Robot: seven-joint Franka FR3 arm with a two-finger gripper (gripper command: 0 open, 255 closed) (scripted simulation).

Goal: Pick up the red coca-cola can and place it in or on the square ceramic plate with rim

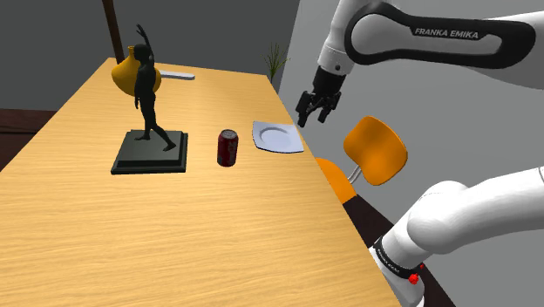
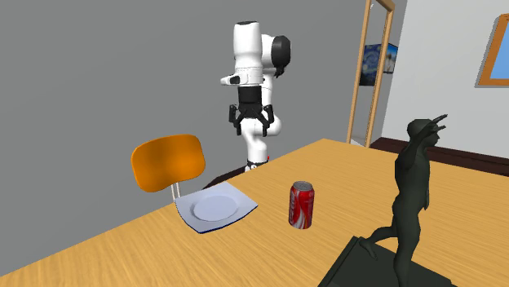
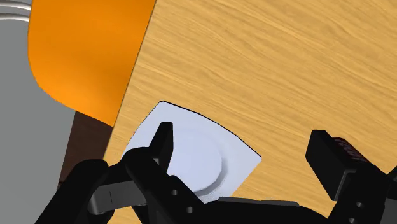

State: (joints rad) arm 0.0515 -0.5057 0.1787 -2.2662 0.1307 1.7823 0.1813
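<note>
The end effector (image 1: 312, 112) hung in the air over the desk's (image 1: 174, 227) right edge in the shoulder view, its fingers apart and holding nothing. The can (image 1: 227, 147) stood upright on the desk, just left of the plate (image 1: 278, 137) and not touching it. A dark statue (image 1: 148, 96) stood farther left. An orange chair (image 1: 375, 150) sat beside the desk near the plate.

You find the plate (image 1: 264, 133) at the table (image 1: 131, 235) edge by the chair (image 1: 375, 150); can (image 1: 227, 147) beside it, statue (image 1: 150, 131) beyond.
</note>
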